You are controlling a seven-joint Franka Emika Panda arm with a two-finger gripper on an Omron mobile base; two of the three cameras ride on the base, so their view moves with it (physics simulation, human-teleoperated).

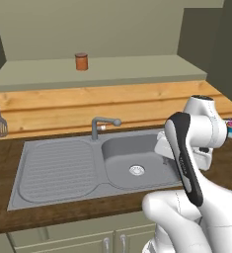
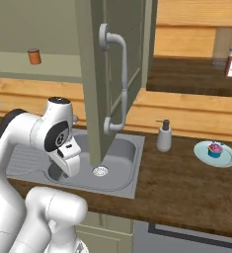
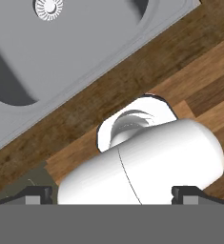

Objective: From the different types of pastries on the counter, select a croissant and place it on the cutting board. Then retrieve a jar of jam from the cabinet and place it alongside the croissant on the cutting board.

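Dark wood-grain counter (image 2: 186, 183) around your ribbed steel sink (image 1: 63, 168), gripper (image 3: 111, 193) jaws spread wide and empty above its rim, short cylindrical orange-brown jar of jam (image 1: 81, 61) on the cabinet's pale shelf (image 1: 137, 69).

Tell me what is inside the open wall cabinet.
One small orange-brown jar of jam with a darker lid stands upright on the cabinet's pale inner shelf. In the right base view the open door covers the shelf's right part, so anything there is hidden.

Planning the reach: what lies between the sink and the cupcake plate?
Right base view: a soap dispenser stands on the counter between sink and cupcake plate.
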